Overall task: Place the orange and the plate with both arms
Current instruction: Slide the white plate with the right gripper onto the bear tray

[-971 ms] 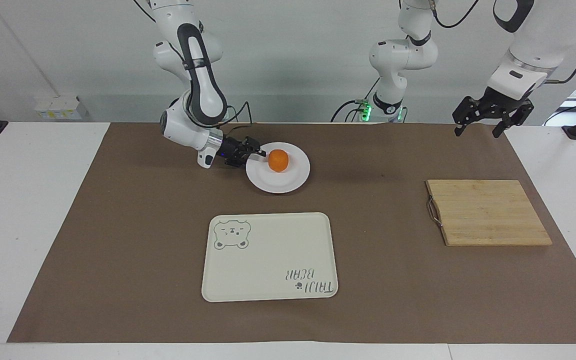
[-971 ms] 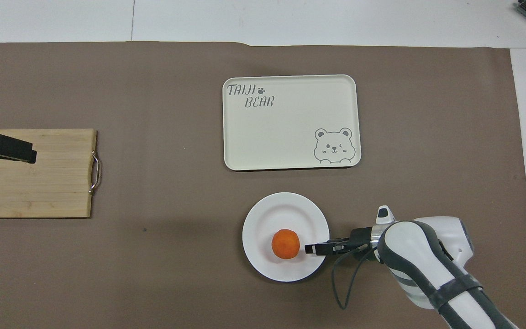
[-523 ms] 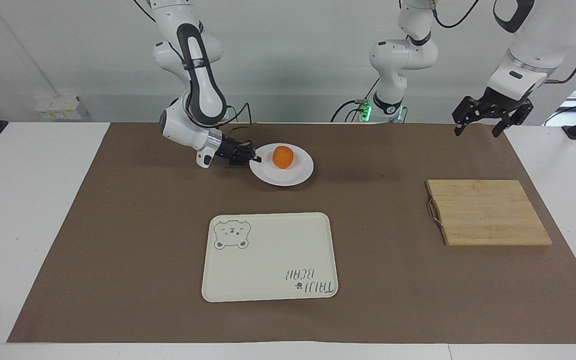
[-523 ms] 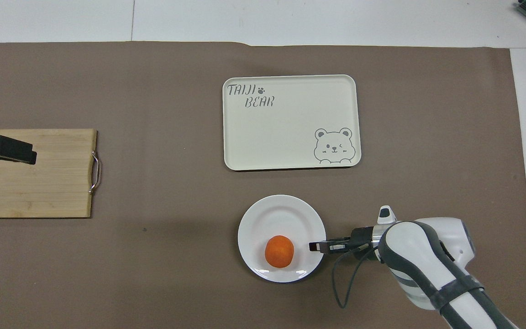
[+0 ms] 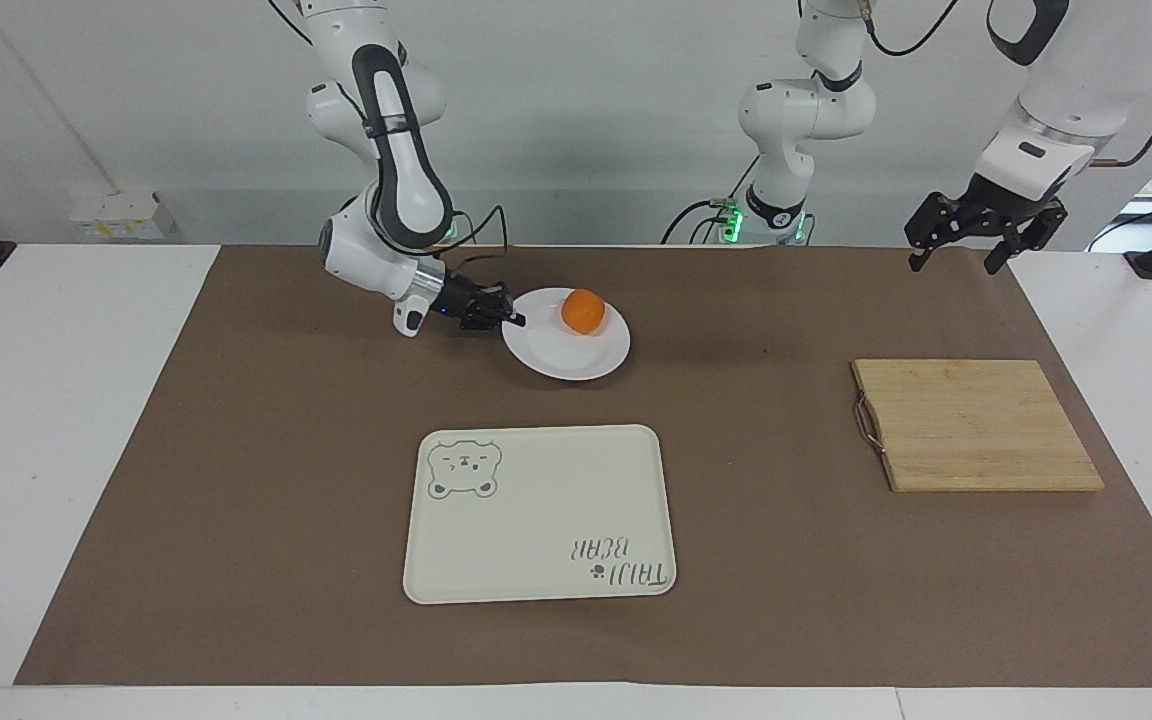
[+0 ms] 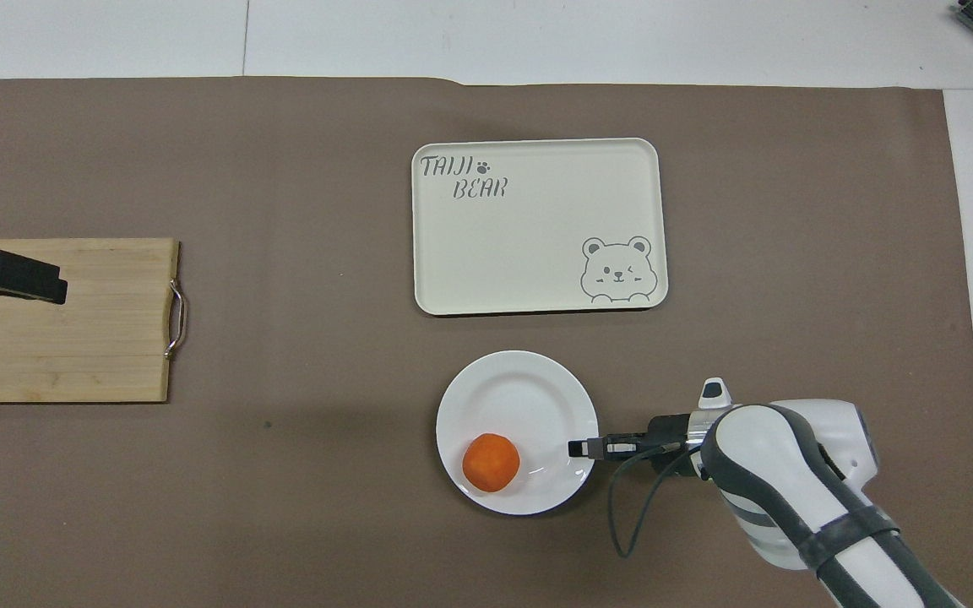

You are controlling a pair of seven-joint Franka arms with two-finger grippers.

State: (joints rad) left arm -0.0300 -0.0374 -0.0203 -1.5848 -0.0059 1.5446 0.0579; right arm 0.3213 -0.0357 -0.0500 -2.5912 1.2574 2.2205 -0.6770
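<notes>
Your worktop [image 5: 236,600] carries a brown mat. Cream bear-print tray [image 5: 539,514] sits mid-mat, farther from the robots than the plate; wooden cutting board [image 5: 976,424] lies toward the left arm's end.

Plate [image 5: 561,355] is round, glossy white, with a wide rim and shallow well, near the robots toward the right arm's end. It looks tipped, the held edge raised.

Orange [image 5: 583,311] is small, bright and round, sitting in the plate's well on the part nearest the robots.

Your right gripper [image 5: 513,320] has its jaws pinched on the plate's rim. Left gripper [image 5: 954,262] hangs over the mat's robot-side edge, jaws spread, holding nothing, waiting. From overhead only its dark tip [image 6: 26,279] shows, cut off at the frame edge.
</notes>
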